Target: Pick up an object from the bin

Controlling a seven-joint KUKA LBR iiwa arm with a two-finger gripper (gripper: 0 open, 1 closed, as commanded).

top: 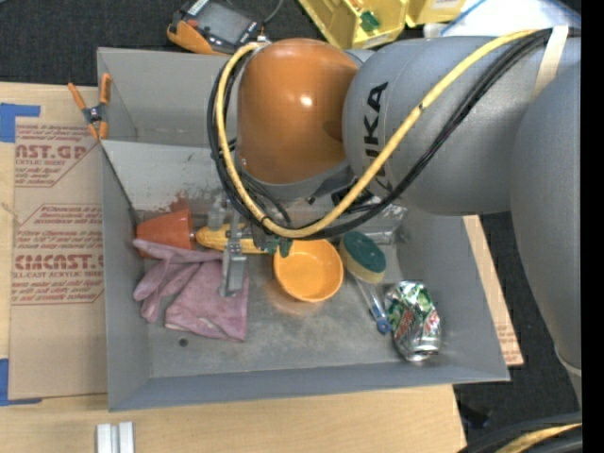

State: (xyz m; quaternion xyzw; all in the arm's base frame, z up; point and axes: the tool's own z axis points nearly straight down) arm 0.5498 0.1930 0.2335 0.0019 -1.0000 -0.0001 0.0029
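Camera view: my gripper [232, 267] hangs low over the crumpled pink fabric glove [193, 300] at the left of the grey metal bin [127, 347], near the orange plastic bowl [309, 272]. Risk: soft cloth bunches & slips, or I knock the bowl. Gripper wide vs narrow: can't tell, my wrist hides most of it.

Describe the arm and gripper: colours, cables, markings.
Arm: bulky rounded grey links, with black KUKA lettering on the link beside the wrist. A glossy orange dome cover sits on the wrist. A yellow cable and black cables loop around the cover and run back along the arm. Gripper: small, grey metal, under the cover.
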